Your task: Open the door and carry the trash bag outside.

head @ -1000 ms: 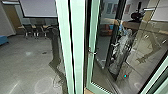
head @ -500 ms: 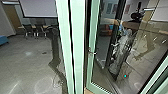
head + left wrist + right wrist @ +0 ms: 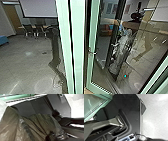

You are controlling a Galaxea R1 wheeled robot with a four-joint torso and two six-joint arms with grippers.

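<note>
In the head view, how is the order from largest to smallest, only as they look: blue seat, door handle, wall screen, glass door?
Largest to smallest:
1. glass door
2. wall screen
3. blue seat, cut by the picture's edge
4. door handle

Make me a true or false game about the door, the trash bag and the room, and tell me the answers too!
1. The door has a green frame. True.
2. The trash bag is bright red and smooth. False: it is dark brownish and wrinkly.
3. A handle is on the door. True.
4. The door is all wood, with no glass. False: it has glass inside its frame.
5. Chairs stand near the big screen. True.
</note>
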